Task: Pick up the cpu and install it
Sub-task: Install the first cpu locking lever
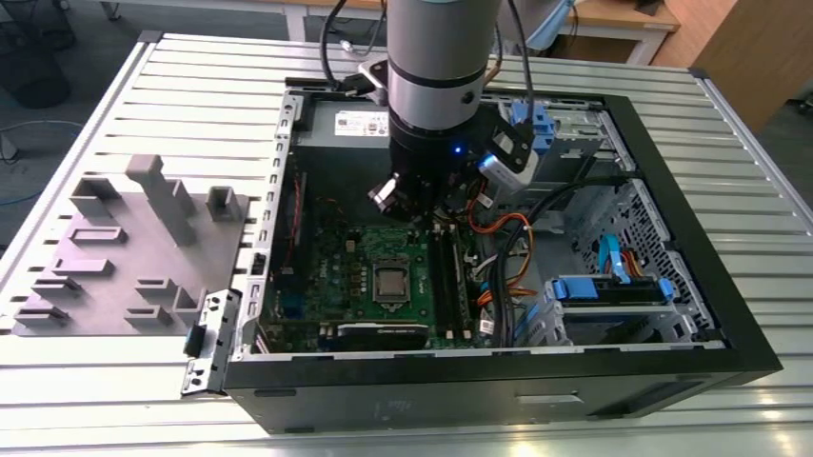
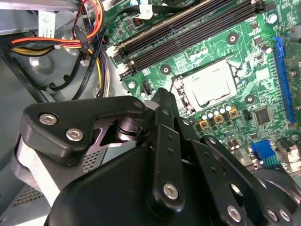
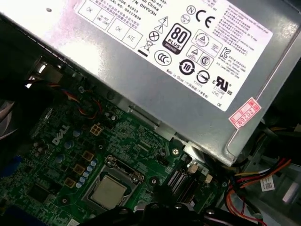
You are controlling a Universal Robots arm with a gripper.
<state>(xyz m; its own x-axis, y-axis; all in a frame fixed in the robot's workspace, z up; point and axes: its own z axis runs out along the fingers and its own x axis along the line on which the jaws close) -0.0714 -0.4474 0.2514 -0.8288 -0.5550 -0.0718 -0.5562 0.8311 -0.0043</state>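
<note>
Silvery metal marks the cpu (image 2: 208, 84), which is seen lying flat in the socket on the green motherboard (image 2: 244, 61), inside the open computer case (image 1: 686, 314); it is also seen in the first wrist view (image 3: 108, 192) and, smaller, in the exterior view (image 1: 390, 281). The chip appears already seated within the socket's metal frame, so the installing step is judged to be largely done, though whether the frame is latched cannot be told. The gripper (image 2: 162, 96) is held above the board, apart from the chip and holding nothing; its black fingers are seen drawn together at the tips in the second wrist view, so it is judged closed and empty. The governing relation is this: the chip lies just ahead of the fingertips and below them, on the side away from the grey power supply (image 3: 155, 80), with the long black memory slots (image 2: 188, 28) running beside the socket. In the exterior view, the arm is seen standing over the upper part of the board, and the socket lies toward the near edge of the case from it. The chip being square, no long axis is offered; its edges are seen lying roughly parallel to the memory slots.
</note>
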